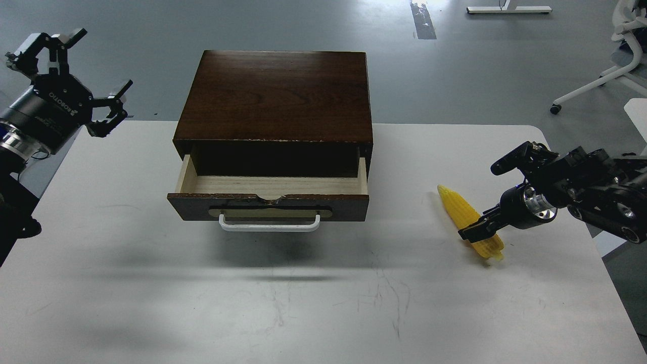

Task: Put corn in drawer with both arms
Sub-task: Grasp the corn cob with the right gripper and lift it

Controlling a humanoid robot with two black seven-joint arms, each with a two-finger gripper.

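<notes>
The yellow corn [459, 207] lies on the white table [323, 303], right of the box, tip pointing to the far left. My right gripper [472, 230] reaches in from the right and its dark fingers overlap the cob's lower half; I cannot tell the fingers apart or whether they hold it. The drawer [273, 185] of the dark brown box [275, 96] is pulled open, showing a pale, empty interior and a white bar handle [269, 225]. My left gripper [86, 68] is open, raised past the table's far left corner, away from the box.
The box stands at the table's far middle. An office chair base [596, 81] and grey floor lie beyond the table's far right. The table's right edge [606, 283] is some way right of the corn.
</notes>
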